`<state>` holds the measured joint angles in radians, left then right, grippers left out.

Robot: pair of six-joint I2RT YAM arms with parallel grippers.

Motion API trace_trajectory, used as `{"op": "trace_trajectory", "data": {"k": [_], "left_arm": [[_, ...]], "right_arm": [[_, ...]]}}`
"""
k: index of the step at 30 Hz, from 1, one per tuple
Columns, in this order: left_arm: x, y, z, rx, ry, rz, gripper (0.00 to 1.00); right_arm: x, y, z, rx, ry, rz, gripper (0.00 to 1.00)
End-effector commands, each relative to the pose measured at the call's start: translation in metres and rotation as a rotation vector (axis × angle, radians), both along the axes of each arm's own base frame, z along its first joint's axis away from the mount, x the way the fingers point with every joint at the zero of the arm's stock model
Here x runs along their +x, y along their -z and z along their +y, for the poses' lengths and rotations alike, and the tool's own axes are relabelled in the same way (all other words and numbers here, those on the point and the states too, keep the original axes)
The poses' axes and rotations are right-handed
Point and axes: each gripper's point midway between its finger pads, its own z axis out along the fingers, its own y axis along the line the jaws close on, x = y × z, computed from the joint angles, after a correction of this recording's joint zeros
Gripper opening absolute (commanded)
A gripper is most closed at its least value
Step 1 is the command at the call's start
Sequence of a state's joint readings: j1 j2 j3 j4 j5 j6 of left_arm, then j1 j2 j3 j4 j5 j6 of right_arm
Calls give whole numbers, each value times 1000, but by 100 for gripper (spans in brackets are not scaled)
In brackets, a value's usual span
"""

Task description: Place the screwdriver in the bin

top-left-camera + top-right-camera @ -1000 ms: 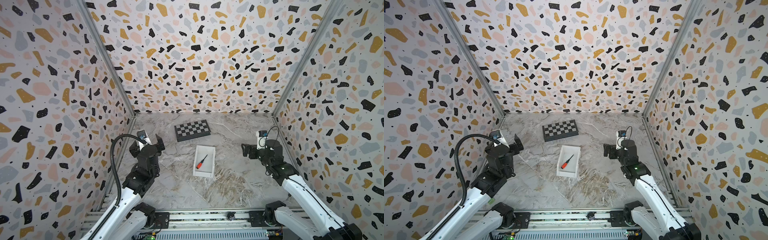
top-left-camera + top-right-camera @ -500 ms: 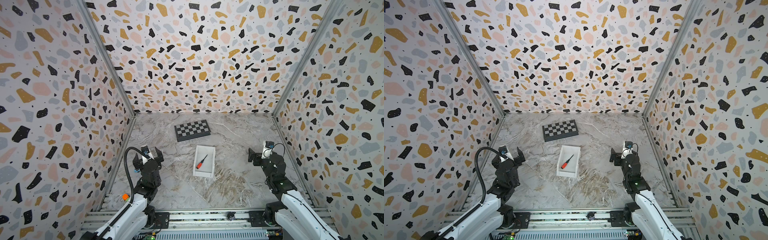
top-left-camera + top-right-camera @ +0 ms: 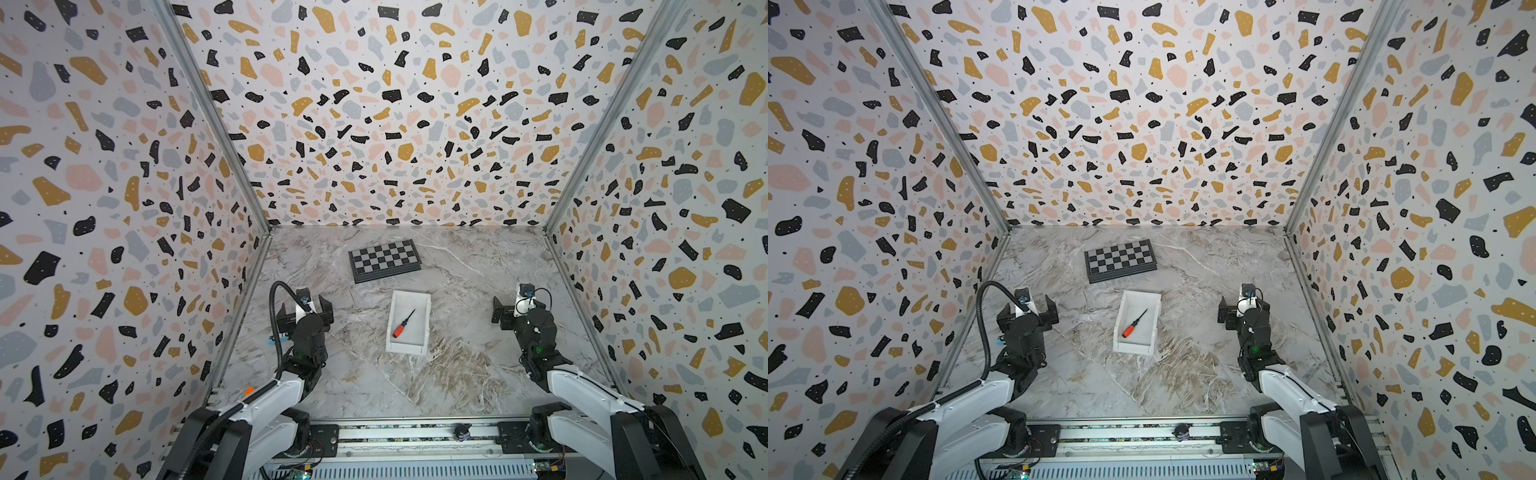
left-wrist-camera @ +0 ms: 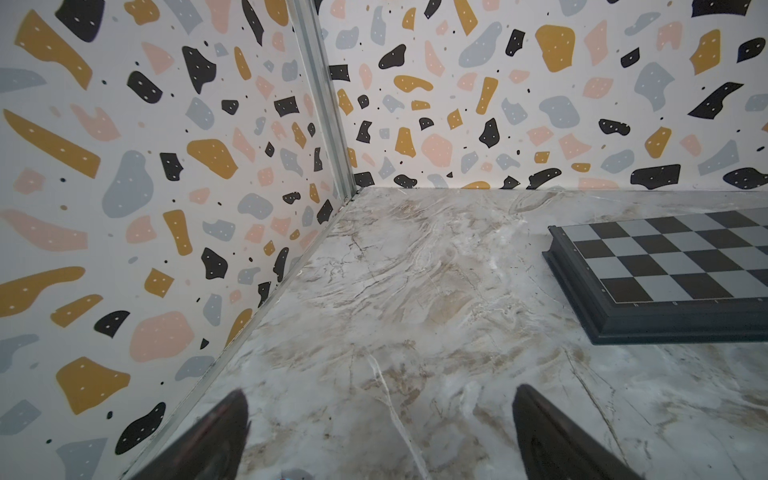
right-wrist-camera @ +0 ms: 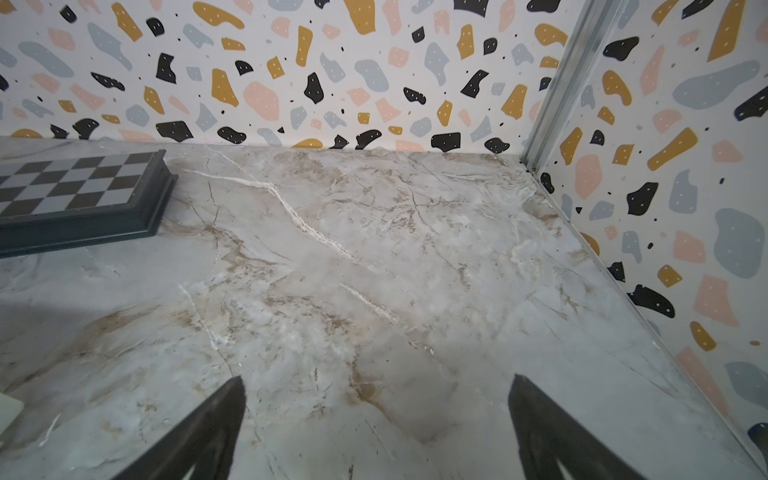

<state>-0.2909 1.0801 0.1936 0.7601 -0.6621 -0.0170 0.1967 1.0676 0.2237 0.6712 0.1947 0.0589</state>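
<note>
Your screwdriver [image 3: 403,325] lies inside the bin [image 3: 413,338]. Your left end effector [image 4: 380,399] and right end effector [image 5: 376,382] flank the bin, well apart from it, both spread wide and empty.

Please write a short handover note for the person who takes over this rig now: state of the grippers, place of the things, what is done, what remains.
Left gripper: open, empty, left of the bin and apart from it.
Right gripper: open, empty, right of the bin and apart from it.
Small screwdriver with red-orange handle and thin black shaft: lies diagonally on the floor of the shallow white plastic bin, in front of the black-and-grey chessboard.
Done: the screwdriver is in the bin.
Left: nothing visible to do.
</note>
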Motion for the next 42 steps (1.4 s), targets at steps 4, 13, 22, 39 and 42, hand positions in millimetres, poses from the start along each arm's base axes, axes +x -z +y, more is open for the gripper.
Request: {"op": "trace_trajectory", "data": {"k": [4,13,22,39,42], "left_arm": [[6,-6,-1,-15,11,-92,100],[18,0,-3,21,29,-86,100],[34,10,0,-36,113,-62,100],[30,16,7,-74,115,-82,100],[30,16,7,-74,115,-83,100]], "right_arm": [[4,2,-3,-24,10,-52,99],[16,-14,3,-74,-35,-172,99],[24,3,1,-31,-129,-196,99],[36,13,-2,-31,-106,-115,99],[36,14,-2,-33,-98,-113,99]]}}
